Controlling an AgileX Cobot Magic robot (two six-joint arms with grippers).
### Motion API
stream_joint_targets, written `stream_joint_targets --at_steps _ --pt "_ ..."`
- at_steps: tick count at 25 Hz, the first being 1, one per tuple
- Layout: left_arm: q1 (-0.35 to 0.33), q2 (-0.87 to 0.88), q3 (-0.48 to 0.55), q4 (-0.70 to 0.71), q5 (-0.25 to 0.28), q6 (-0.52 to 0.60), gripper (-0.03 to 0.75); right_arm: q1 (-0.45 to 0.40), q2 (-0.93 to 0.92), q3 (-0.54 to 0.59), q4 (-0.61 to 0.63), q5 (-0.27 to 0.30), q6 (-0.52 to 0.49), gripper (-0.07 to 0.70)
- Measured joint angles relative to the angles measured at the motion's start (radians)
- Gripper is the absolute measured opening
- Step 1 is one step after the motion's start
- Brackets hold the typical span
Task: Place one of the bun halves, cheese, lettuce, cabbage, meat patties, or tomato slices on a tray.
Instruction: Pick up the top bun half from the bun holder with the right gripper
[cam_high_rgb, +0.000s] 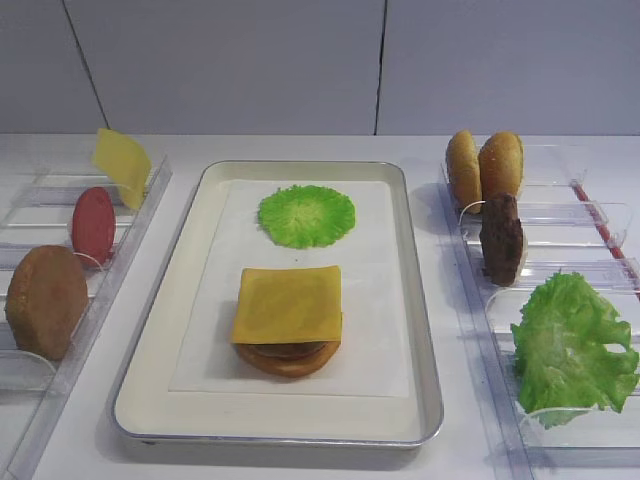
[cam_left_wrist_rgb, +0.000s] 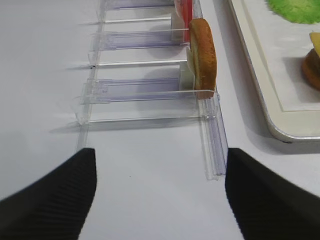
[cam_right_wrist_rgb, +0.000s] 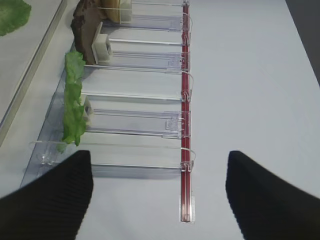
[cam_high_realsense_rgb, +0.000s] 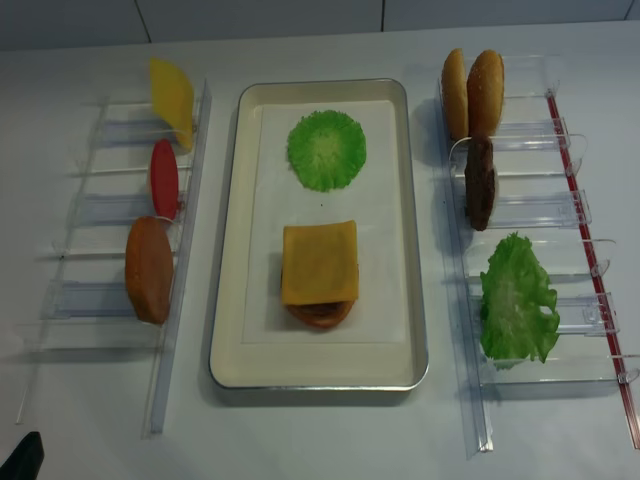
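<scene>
Grippers stand wide and empty: the right gripper (cam_right_wrist_rgb: 159, 200) hangs over bare bench at the near end of the right rack (cam_right_wrist_rgb: 135, 120), the left gripper (cam_left_wrist_rgb: 160, 200) likewise short of the left rack (cam_left_wrist_rgb: 140, 90), neither touching anything.

On the silver tray (cam_high_rgb: 420, 340), a cheese slice (cam_high_rgb: 287, 303) caps a patty on a bun base toward the near edge, overhanging it slightly; a round green cabbage leaf (cam_high_rgb: 306, 215) lies apart near the far edge.

The right rack holds, far to near, two sesame bun halves (cam_high_rgb: 500, 165) upright on edge, a dark meat patty (cam_high_rgb: 501, 238) also on edge, and a frilly lettuce leaf (cam_high_rgb: 570, 345) slumped against its divider. The left rack carries a leaning yellow cheese slice (cam_high_rgb: 122, 165), a tomato slice (cam_high_rgb: 93, 224) and a smooth brown disc (cam_high_rgb: 46, 300).

Judged from this layout, the next layer is probably lettuce or tomato. Whichever is taken, the jaws should straddle the standing piece across its thin faces, clear of the clear dividers, then lift straight up before swinging over the tray rim and settling it squarely on the cheese.
</scene>
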Motion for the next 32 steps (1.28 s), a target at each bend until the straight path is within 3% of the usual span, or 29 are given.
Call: stream_joint_targets --at_steps 6,11,17,27,32 --pt "0.000 0.000 0.000 0.000 0.000 0.000 0.493 0.000 0.000 0.000 0.002 0.000 -0.006 0.556" --pt "0.000 0.000 0.000 0.000 0.000 0.000 0.493 0.000 0.000 -0.008 0.090 -0.002 -0.172 0.556" --pt "0.000 0.000 0.000 0.000 0.000 0.000 0.493 0.000 0.016 -0.044 0.222 -0.092 -0.287 0.556" --pt "0.000 0.000 0.000 0.000 0.000 0.000 0.493 0.000 0.296 -0.188 0.449 -0.136 -0.497 0.556" --pt "0.000 0.000 0.000 0.000 0.000 0.000 0.493 0.000 0.453 -0.218 0.626 -0.154 -0.663 0.556"
